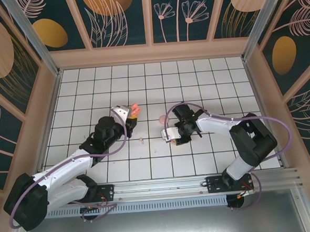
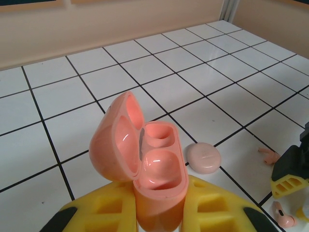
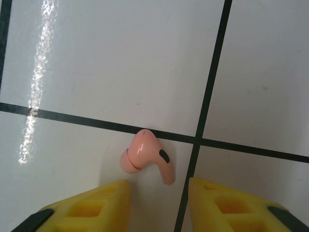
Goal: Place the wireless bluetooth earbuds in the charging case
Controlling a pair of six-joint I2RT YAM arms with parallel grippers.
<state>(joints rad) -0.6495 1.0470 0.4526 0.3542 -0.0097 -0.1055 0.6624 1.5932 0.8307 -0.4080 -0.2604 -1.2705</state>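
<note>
The salmon-pink charging case (image 2: 159, 179) is held upright between the yellow fingers (image 2: 104, 210) of the left gripper (image 2: 159, 215), which is closed on its lower body. Its lid (image 2: 116, 145) is swung open to the left, so that the two inner wells (image 2: 159, 166) are exposed. In the top view the case is seen just left of a pale pink round disc (image 1: 163, 118) that lies flat on the white tiled counter (image 1: 194, 77). The right gripper (image 3: 157, 193) is lowered close to the counter on the near side of the disc, with its jaws standing apart. One pink earbud (image 3: 147, 157) is seen lying on a tile between those jaws and is touched by neither of them, its rounded head resting against a dark grout line (image 3: 72, 118). The other earbud (image 1: 141, 140) is lying loose on the counter, nearer to the arm bases than the disc and to its left, apart from both grippers.
</note>
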